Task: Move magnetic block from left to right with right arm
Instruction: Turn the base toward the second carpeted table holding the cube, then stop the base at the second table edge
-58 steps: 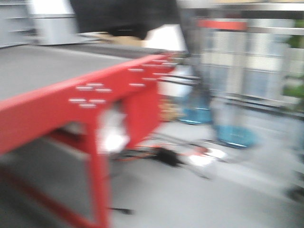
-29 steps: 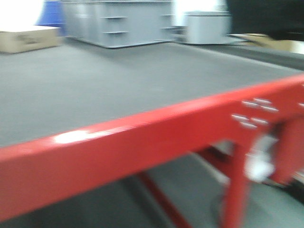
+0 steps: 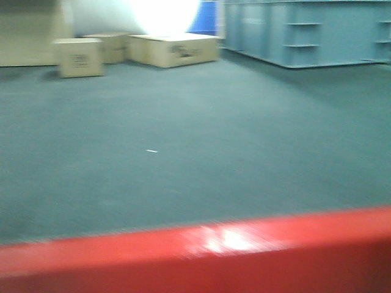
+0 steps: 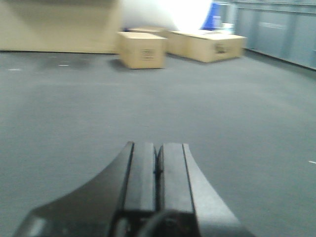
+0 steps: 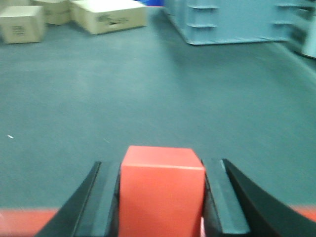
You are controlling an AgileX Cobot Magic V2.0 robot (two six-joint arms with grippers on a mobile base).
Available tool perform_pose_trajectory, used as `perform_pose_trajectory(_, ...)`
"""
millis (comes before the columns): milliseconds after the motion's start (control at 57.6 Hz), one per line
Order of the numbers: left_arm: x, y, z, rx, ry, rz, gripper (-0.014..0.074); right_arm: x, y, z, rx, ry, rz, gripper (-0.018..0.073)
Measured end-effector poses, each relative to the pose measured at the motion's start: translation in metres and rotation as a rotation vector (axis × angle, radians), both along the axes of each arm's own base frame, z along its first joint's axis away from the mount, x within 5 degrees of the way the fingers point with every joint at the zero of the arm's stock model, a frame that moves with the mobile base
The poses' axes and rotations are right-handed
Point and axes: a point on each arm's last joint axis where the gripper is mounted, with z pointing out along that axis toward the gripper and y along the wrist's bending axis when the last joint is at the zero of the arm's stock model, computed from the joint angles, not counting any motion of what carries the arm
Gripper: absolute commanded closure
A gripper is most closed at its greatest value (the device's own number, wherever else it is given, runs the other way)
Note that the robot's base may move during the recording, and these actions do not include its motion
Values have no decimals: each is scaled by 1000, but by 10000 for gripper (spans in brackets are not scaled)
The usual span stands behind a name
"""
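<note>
On my left wrist feed, the left gripper [image 4: 158,146] shows two matte black fingers [image 4: 143,173], flat slabs with squared tips, widening at the base into a curved dark shoulder. My right gripper [image 5: 160,165] has similar dark fingers [image 5: 222,197], greyish inner faces, outer edges flaring outward

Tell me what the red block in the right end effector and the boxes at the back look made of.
The magnetic block looks like matte plastic or painted material: even red faces, crisp edges, no glare; blur leaves it open. The boxes look like plain cardboard: dull tan with dark printed marks.
</note>
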Motion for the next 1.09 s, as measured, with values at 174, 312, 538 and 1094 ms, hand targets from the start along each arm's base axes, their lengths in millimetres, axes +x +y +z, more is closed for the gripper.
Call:
perform_pose_trajectory(174, 0, 0, 0, 0, 0, 0, 722, 0, 0, 0, 0, 0, 0, 345)
perform_pose_trajectory(312, 0, 0, 0, 0, 0, 0, 722, 0, 0, 0, 0, 0, 0, 345)
perform_pose_trajectory(538, 0, 0, 0, 0, 0, 0, 722, 0, 0, 0, 0, 0, 0, 345)
perform_pose_trajectory(1094, 0, 0, 0, 0, 0, 0, 722, 0, 0, 0, 0, 0, 0, 345)
